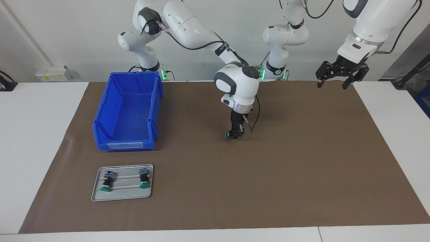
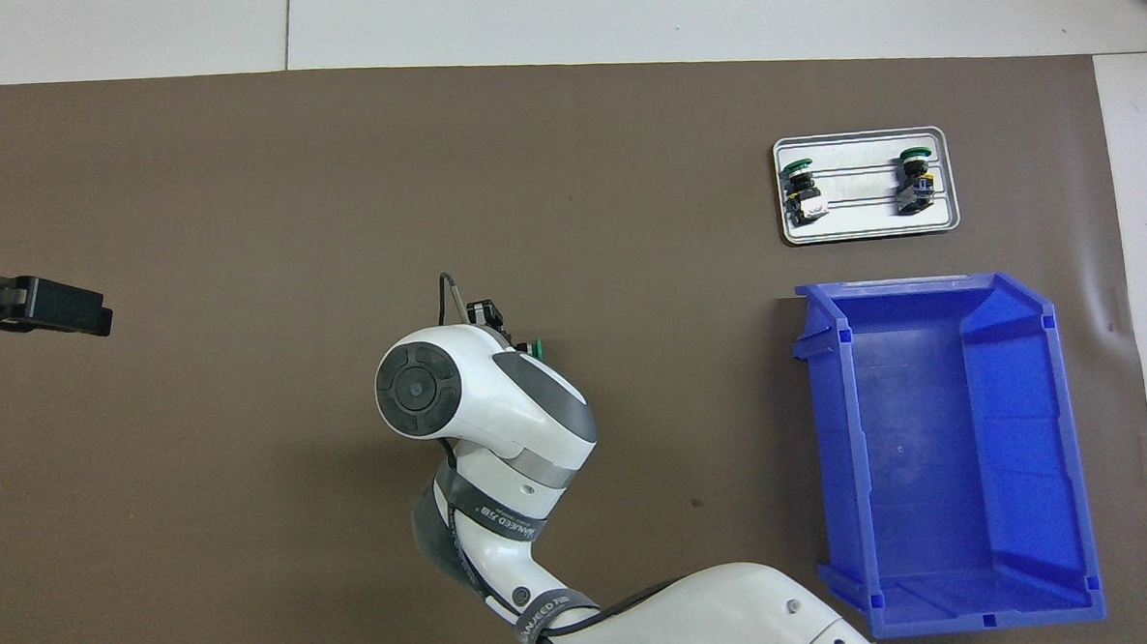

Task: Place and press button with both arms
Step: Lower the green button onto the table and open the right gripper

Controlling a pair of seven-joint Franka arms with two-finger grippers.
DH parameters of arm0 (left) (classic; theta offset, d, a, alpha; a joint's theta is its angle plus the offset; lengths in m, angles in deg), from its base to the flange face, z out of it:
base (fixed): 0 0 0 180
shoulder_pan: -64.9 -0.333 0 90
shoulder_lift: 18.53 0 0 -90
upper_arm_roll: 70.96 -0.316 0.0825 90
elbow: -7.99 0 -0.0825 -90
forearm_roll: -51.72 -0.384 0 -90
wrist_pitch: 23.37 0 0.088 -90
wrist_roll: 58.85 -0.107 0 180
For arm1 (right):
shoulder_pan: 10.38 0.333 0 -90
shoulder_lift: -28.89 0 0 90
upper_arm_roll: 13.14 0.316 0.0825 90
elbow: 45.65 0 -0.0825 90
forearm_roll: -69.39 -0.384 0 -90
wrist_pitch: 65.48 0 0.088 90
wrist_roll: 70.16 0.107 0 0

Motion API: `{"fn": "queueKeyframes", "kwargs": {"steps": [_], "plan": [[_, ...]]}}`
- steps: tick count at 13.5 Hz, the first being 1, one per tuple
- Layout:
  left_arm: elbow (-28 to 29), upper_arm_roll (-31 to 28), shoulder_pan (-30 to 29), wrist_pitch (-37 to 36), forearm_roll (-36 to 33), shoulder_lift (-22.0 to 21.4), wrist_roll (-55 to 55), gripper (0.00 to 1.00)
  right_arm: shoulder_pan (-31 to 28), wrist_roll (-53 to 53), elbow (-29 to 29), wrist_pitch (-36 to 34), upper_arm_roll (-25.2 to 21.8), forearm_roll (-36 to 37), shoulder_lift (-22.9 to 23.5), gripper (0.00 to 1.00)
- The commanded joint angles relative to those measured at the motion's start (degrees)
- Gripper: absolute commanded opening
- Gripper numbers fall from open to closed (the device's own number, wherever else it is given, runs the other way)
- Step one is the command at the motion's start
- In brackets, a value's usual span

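My right gripper (image 1: 236,133) points straight down over the middle of the brown mat and is shut on a button (image 1: 229,134). The button lies sideways in the grip, its green cap pointing toward the right arm's end of the table, at or just above the mat. In the overhead view the white wrist hides most of the right gripper (image 2: 492,324); only the green cap of the held button (image 2: 536,347) pokes out. My left gripper (image 1: 332,84) hangs open and empty, raised over the mat at the left arm's end, and waits; the left gripper (image 2: 60,311) shows at the overhead view's edge.
A grey tray (image 1: 124,194) (image 2: 865,228) holds two more green-capped buttons (image 1: 108,181) (image 1: 144,178), lying on their sides. A blue bin (image 1: 100,117) (image 2: 937,451) stands between the tray and the robots, with nothing in it. White table borders the mat.
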Motion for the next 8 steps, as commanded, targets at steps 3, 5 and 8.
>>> {"fn": "queueKeyframes", "kwargs": {"steps": [3,5,8], "plan": [[1.89,0.78,0.56,1.86,-0.89,-1.44,0.28,1.00,0.03,0.74,-3.87,2.86,-0.02,2.07,-2.35,1.00],[1.89,0.87,0.47,1.43,-0.89,-1.44,0.28,1.00,-1.28,-6.17,-3.78,2.32,0.06,4.10,-3.92,1.00],[1.98,0.87,0.21,2.30,-0.98,-1.44,-0.94,0.99,-6.02,-16.90,-6.22,1.88,0.15,3.49,-11.55,1.00]]}}
